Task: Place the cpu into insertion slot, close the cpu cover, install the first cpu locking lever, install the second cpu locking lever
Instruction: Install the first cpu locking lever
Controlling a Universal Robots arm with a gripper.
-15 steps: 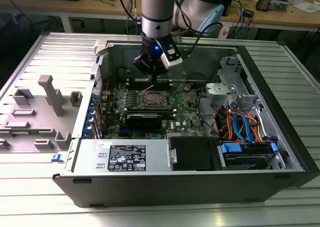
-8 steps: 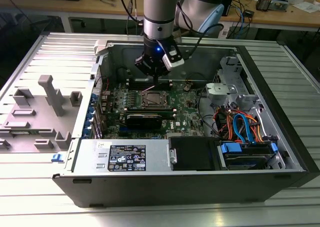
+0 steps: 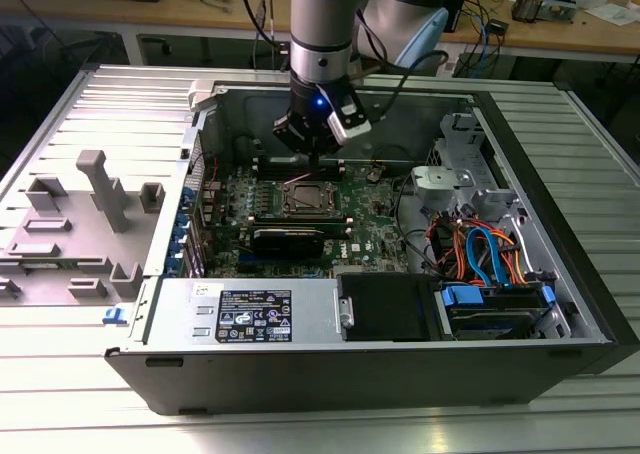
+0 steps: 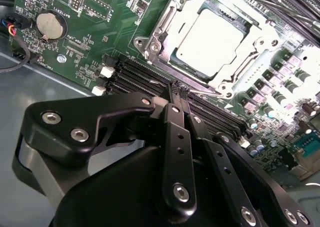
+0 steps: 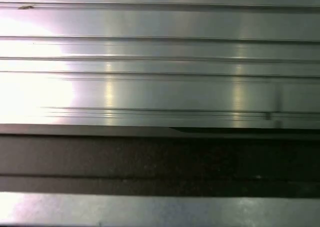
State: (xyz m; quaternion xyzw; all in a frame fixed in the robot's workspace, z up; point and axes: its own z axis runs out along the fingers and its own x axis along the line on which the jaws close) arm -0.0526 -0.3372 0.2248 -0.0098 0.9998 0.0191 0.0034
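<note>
The cpu (image 4: 212,37), a flat square with a dull silver top, lies in the insertion slot (image 3: 303,196) on the green board. The cpu cover (image 4: 165,24), a silvery frame, lies flat around it, and the chip shows through its window. A thin metal lever rod (image 4: 207,93) runs along the socket edge nearest the gripper. My gripper (image 4: 179,89) hangs just above the black memory slots (image 4: 135,77) beside that edge. Its black fingers (image 4: 175,132) are shut together with nothing between them. In the exterior view the gripper (image 3: 314,160) is just behind the socket.
The open computer case (image 3: 380,359) lies on a ribbed metal table. A power supply (image 3: 255,314) and a drive bay with blue and orange cables (image 3: 480,259) fill the case's near side. A grey fixture (image 3: 100,189) stands at the exterior view's left. A coin battery (image 4: 50,26) sits on the board.
</note>
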